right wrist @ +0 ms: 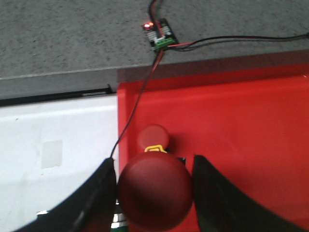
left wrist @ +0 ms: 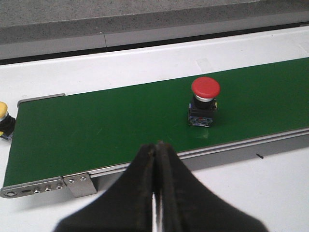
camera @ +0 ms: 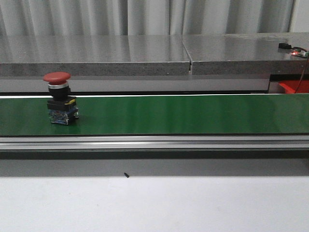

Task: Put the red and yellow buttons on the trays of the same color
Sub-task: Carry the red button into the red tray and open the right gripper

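Note:
A red button (camera: 60,99) with a black and blue base stands upright on the green belt (camera: 169,113) at the left; the same red button (left wrist: 204,99) shows in the left wrist view. My left gripper (left wrist: 157,145) hangs shut and empty over the belt's near rail, short of that button. A yellow button (left wrist: 4,118) peeks in beyond the belt's end. My right gripper (right wrist: 154,193) is shut on another red button (right wrist: 154,191), held above the red tray (right wrist: 241,125). A third red button (right wrist: 153,137) stands in that tray. The yellow tray is out of view.
A corner of the red tray (camera: 292,87) shows past the belt's right end. A small circuit board (right wrist: 159,35) with a lit red light and wires (right wrist: 140,96) lies on the grey ledge behind the tray. The white table (camera: 154,203) lies in front of the belt.

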{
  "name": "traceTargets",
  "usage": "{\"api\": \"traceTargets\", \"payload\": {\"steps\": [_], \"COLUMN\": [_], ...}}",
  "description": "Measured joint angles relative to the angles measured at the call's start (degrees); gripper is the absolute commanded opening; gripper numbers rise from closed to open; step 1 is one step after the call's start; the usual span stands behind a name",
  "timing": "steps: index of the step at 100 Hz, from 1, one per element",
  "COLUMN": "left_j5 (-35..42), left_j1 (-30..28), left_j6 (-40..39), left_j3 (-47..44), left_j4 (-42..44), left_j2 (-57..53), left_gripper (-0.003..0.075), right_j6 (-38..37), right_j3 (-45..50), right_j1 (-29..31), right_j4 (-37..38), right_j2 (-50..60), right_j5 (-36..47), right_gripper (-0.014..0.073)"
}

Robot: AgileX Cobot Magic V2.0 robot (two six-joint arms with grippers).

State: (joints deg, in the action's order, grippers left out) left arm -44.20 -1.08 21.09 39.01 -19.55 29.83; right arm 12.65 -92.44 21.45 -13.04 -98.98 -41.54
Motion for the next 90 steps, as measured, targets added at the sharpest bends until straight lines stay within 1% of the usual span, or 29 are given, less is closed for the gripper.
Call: {"api": "traceTargets", "payload": {"steps": [23, 55, 90], "left_j5": [0.0, 0.0, 0.0], "left_j1": [0.0, 0.0, 0.0], "left_j6": [0.0, 0.0, 0.0], "left_j3": [0.0, 0.0, 0.0], "left_j4": [0.0, 0.0, 0.0], "left_j2": [0.0, 0.0, 0.0], "left_gripper": [-0.0019, -0.0019, -0.0019], "right_j6": [0.0, 0.0, 0.0], "right_j3": [-1.61, -1.96, -2.05], "right_j1": [4.13, 4.23, 4.23], "right_j4": [-2.59, -4.61, -5.53], "right_j2": [-6.86, -14.32, -20.52], "right_j5": [3.13, 11.69, 15.08], "right_gripper": [-0.0004, -0.0004, -0.0004]}}
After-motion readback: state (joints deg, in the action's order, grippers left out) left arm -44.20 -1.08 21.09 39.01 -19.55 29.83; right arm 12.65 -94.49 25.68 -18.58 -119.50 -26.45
